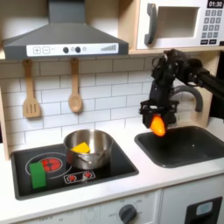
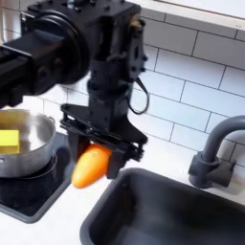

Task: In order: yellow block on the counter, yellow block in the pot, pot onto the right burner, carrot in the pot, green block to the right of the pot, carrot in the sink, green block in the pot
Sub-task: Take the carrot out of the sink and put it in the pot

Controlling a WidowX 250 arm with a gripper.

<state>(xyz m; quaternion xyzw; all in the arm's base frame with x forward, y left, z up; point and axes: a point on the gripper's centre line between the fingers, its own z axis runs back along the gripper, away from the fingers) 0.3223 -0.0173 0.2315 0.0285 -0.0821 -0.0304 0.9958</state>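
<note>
My gripper [image 1: 158,120] [image 2: 99,153] pinches the carrot [image 1: 158,125] [image 2: 90,167], a smooth, glossy orange cone hanging point-down in the air above the counter [image 1: 131,188], just beside the sink [image 1: 188,149] [image 2: 163,211]. The yellow block [image 1: 80,147] [image 2: 9,139] lies inside the shiny steel pot [image 1: 91,150] [image 2: 29,153] on the black stovetop [image 1: 105,171]. The green block [image 1: 38,173] stands upright at the pot's left in the first exterior view. The dark curved faucet [image 2: 212,158] rises beyond the basin.

In the first exterior view, a grey range hood [image 1: 63,37] hangs over a black stovetop [image 1: 105,171], a microwave [image 1: 184,24] sits at upper right, and a wooden spatula [image 1: 31,92] and wooden spoon [image 1: 75,87] hang on white tiles [image 1: 114,87]. A dark faucet [image 2: 215,153] curves in the second exterior view.
</note>
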